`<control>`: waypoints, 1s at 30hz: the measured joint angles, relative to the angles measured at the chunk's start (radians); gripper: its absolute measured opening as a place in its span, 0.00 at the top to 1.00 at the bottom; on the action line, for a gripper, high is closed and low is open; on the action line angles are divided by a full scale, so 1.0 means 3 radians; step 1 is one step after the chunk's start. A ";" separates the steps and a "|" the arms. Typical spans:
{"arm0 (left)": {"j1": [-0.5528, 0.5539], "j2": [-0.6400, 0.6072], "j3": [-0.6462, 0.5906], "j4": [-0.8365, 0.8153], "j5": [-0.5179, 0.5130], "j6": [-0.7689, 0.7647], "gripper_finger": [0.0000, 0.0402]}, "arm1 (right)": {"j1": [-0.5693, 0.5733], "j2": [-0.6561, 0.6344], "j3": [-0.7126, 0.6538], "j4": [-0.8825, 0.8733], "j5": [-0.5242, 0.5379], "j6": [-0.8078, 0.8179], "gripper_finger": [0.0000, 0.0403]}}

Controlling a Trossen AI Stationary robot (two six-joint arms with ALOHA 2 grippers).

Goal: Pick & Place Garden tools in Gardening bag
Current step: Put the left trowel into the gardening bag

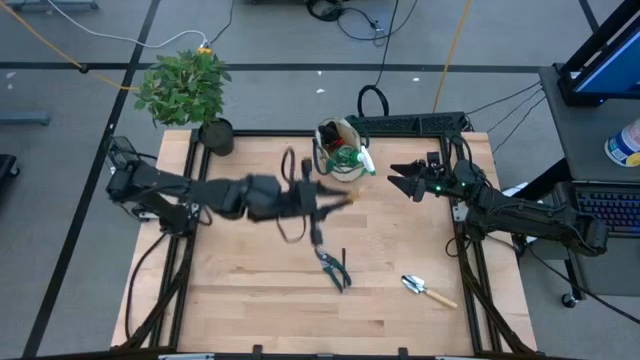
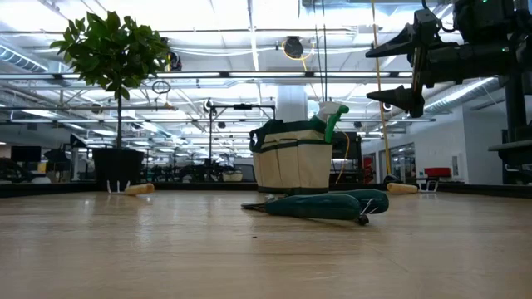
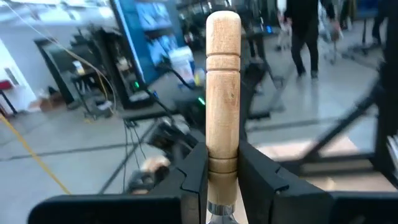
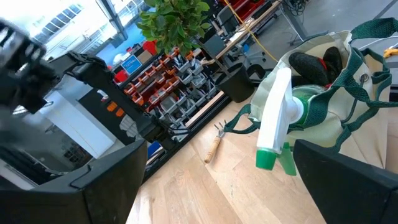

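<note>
High view, starting at the near edge of the worktop [image 1: 250, 300]: a trowel [image 1: 428, 290] with a wooden handle lies toward the near right corner, and the pruning shears [image 1: 333, 268] lie just left of it, nearer the middle. Both are well apart from the bag and probably wait their turn.

Farther in, around the middle, the left gripper [image 3: 222, 186] is clenched on a wooden-handled tool [image 3: 223, 93], jaws pressed on either side of the handle near its metal collar. The tool's head is hidden, so I cannot say which tool it is. The grip low on the handle probably lets the tool be carried toward the bag.

Beyond that, near the far edge, the gardening bag [image 1: 338, 147] stands upright with its mouth open. The green spray bottle [image 4: 280, 118] leans out of it, trigger over the rim, and dark gloves [image 4: 314, 62] sit inside. A small fork [image 4: 213, 144] lies on the worktop left of the bag.

The right gripper [image 1: 405, 180] hangs just right of the bag, jaws spread wide and empty.

At the far left corner stands the potted plant [image 1: 188, 92].
</note>
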 joint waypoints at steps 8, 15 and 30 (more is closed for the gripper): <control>0.0816 0.0001 0.0000 0.0273 0.0566 -0.0207 0.84 | 0.0000 0.0000 0.0000 0.0000 0.0000 0.0000 0.02; 0.1527 0.0198 0.0004 0.0548 0.1139 -0.0568 0.84 | -0.0001 0.0000 0.0000 0.0000 0.0000 0.0000 0.02; 0.2282 0.1289 0.0000 0.1673 0.1470 -0.1153 0.84 | 0.0000 0.0000 0.0000 0.0000 0.0000 0.0000 0.02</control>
